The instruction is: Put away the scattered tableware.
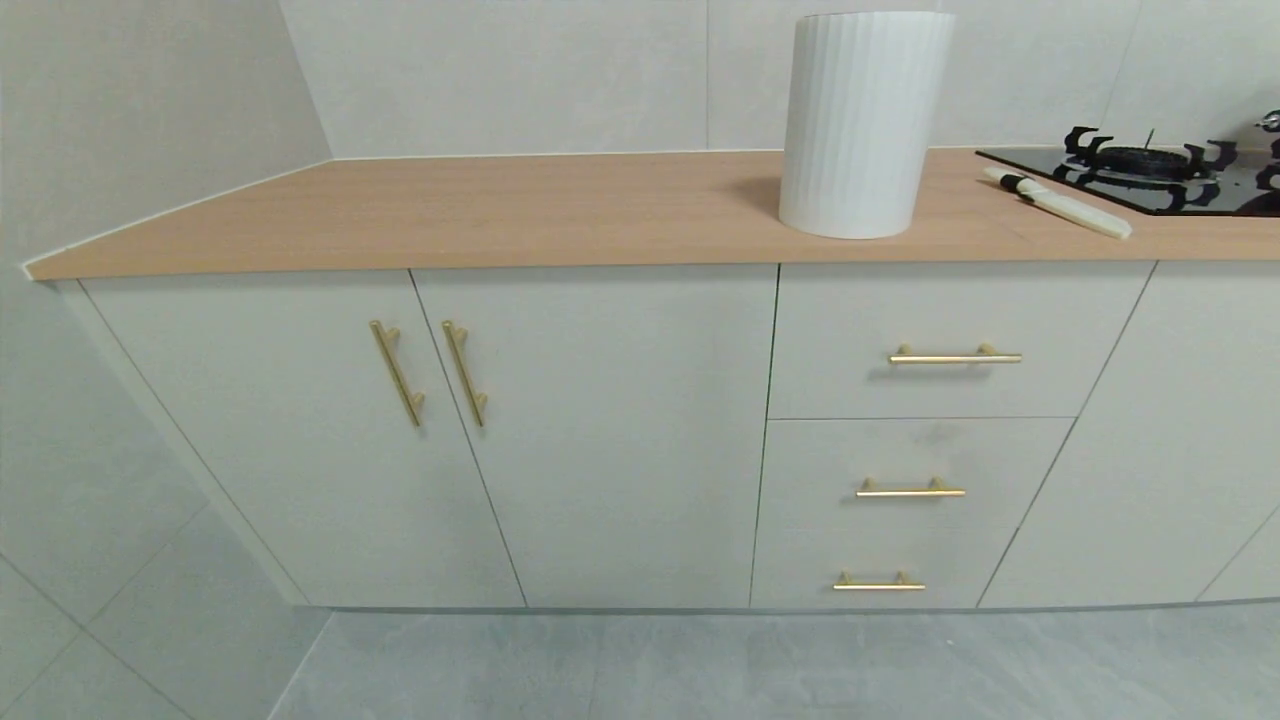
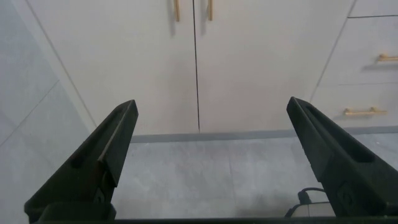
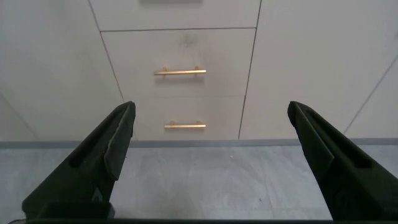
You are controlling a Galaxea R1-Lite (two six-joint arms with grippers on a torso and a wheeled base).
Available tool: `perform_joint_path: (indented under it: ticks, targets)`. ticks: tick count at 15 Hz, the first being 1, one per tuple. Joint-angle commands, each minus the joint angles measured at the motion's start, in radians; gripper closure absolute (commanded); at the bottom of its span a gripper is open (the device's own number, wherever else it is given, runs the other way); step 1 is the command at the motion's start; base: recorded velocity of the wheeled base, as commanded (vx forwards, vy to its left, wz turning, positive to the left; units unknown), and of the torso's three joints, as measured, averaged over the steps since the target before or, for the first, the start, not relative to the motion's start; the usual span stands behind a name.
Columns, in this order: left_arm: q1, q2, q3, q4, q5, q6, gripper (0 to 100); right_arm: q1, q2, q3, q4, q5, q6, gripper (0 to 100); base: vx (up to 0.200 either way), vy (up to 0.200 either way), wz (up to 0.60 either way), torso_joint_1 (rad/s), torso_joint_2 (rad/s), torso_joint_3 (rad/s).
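2 things rest on the wooden desk (image 1: 500,210). A tall white ribbed container (image 1: 862,125) stands upright near the front edge. A cream knife (image 1: 1060,205) with a dark band lies flat and slantwise, apart from the container. The knife is just beside the corner of the black hob (image 1: 1170,190), and its dark-banded end is touching or nearly touching the hob's edge.

Under the desk, 2 cabinet doors (image 1: 600,430) are shut, their upright gold handles (image 1: 465,372) side by side at the seam. Beside them, below the container, 3 drawers (image 1: 940,450) are stacked and shut, each with a horizontal gold bar.

The left end effector (image 2: 211,107) is low above the grey tiled floor (image 2: 205,168), its fingers spread wide apart, and it faces the seam of the 2 doors. The right end effector (image 3: 211,109) is also low above the floor with its fingers spread wide, and it faces the lower 2 drawers.
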Motion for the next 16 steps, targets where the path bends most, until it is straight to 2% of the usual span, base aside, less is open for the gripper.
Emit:
perform_joint_path:
  ticks: [1,14,16]
  targets:
    - [0.000,0.000,0.000,0.000,0.000,0.000,0,0.000,0.002,0.000,0.000,-0.001,0.000,0,0.200,0.000,0.00,0.002,0.01,0.002]
    - [0.000,0.000,0.000,0.000,0.000,-0.002,0,0.000,0.002,0.000,0.000,-0.005,0.000,0,0.200,0.000,0.00,0.003,0.00,0.003]
    - [0.000,0.000,0.000,0.000,0.000,-0.002,0,0.000,0.002,0.000,0.000,-0.005,-0.003,0,0.000,0.000,0.00,0.000,0.00,0.000]
